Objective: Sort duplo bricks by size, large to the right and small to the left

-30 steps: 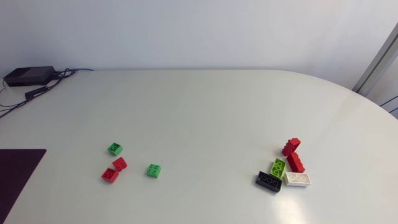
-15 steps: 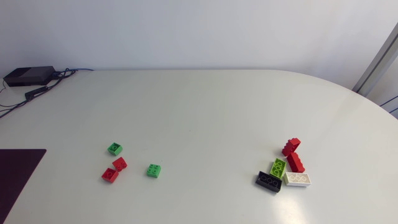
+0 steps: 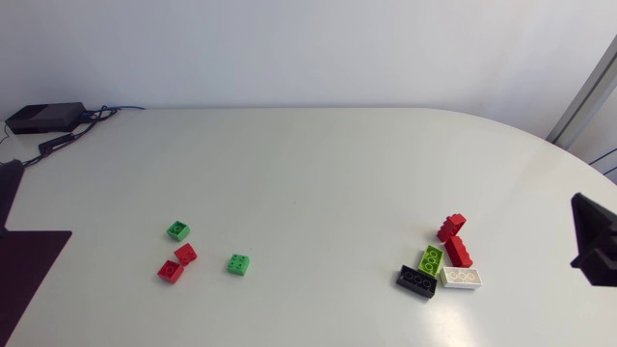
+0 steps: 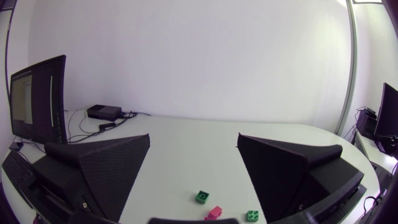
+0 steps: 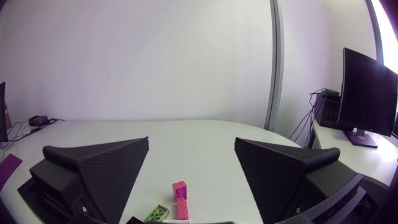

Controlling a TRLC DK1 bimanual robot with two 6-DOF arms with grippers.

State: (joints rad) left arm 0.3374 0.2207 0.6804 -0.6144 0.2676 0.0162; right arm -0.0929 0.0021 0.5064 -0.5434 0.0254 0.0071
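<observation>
Head view: we see the whole table [image 3: 308, 173], with four small bricks [image 3: 186, 253], two green and two red, lying loose and apart toward its left. Five large bricks [image 3: 459, 252] are bunched toward its right: two red, one lime, one black and one white, several of them touching. Of the arms this view gives only dark tips at the side edges, the left arm [image 3: 8, 183] and the right arm [image 3: 593, 241], both well apart from the bricks; we cannot judge the fingers here. A black box [image 3: 43, 118] with cables sits at the far left corner, and a dark mat [image 3: 34, 260] lies at the near left edge. Left wrist view: the left gripper [image 4: 194, 135] has its fingers spread wide with nothing between them. Three of the small bricks show on the table ahead of it: green, red, green. Right wrist view: the right gripper [image 5: 191, 139] is likewise spread and empty, and ahead of it we make out a red brick [image 5: 180, 188] and a lime brick [image 5: 157, 213] of the large group.
</observation>
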